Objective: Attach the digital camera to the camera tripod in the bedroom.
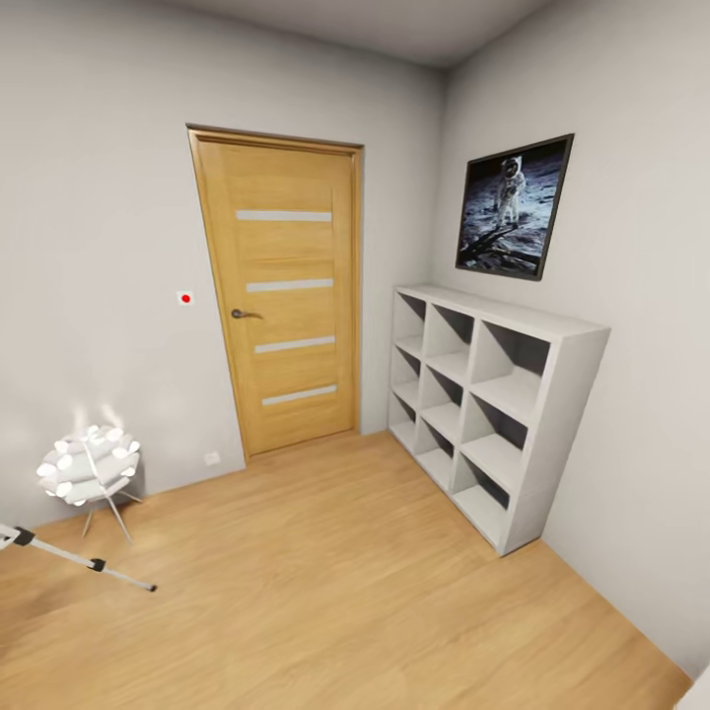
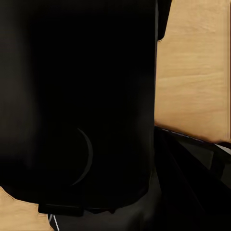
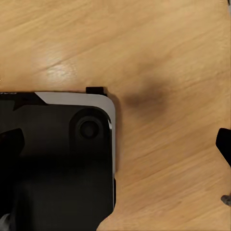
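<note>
One silver leg of the camera tripod, with black joints and a black foot, slants across the light wood floor at the head view's lower left edge; the rest of it is cut off. A large black shape sits close against the lens in the left wrist view, and I cannot tell whether it is the digital camera or part of my own body. The right wrist view looks down on my black base with its pale corner, over the floor. A dark fingertip pokes in at that view's edge.
A closed wooden door is straight ahead in the white wall. A white cube shelf stands along the right wall under a framed astronaut picture. A white petal lamp sits low at the left. Open wood floor lies between them.
</note>
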{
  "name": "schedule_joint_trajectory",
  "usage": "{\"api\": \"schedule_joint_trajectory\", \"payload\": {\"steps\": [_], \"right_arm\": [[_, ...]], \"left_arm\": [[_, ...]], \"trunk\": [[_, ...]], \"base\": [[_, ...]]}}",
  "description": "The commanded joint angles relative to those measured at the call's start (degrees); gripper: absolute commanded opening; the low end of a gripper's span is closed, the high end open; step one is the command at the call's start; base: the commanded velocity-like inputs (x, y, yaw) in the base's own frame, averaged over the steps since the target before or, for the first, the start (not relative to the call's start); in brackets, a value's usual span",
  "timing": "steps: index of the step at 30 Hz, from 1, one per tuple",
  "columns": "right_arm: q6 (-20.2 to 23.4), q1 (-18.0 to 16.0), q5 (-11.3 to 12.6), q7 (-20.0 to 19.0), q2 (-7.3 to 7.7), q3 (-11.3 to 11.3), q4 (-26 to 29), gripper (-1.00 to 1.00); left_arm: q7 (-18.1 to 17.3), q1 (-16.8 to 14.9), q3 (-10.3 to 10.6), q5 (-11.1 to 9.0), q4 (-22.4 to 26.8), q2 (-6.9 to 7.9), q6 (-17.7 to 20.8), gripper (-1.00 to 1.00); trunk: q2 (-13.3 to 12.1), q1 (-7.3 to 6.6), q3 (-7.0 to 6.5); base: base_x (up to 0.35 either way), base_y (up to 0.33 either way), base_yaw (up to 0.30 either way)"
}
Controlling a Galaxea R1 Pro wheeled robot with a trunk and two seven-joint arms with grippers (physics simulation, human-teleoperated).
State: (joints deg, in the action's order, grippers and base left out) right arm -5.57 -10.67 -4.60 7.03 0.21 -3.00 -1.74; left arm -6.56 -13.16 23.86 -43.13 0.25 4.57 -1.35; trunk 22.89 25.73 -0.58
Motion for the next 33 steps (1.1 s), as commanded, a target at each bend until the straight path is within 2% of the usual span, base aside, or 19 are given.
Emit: {"api": "schedule_joint_trajectory", "payload": {"steps": [1, 33], "right_arm": [[-0.31, -0.06, -0.47, 0.21, -0.03, -0.33, -0.19, 1.00], [-0.40, -0.05, -0.41, 0.27, 0.04, -0.34, -0.16, 1.00]], "left_arm": [[-0.29, -0.02, 0.48, -0.46, -0.07, 0.00, -0.12, -1.00], [-0.29, -0.02, 0.48, -0.46, -0.07, 0.00, -0.06, -1.00]], "trunk": [[0.03, 0.05, 0.02], [0.03, 0.05, 0.02]], "base": [[0.305, 0.000, 0.000], [0.318, 0.000, 0.000]]}}
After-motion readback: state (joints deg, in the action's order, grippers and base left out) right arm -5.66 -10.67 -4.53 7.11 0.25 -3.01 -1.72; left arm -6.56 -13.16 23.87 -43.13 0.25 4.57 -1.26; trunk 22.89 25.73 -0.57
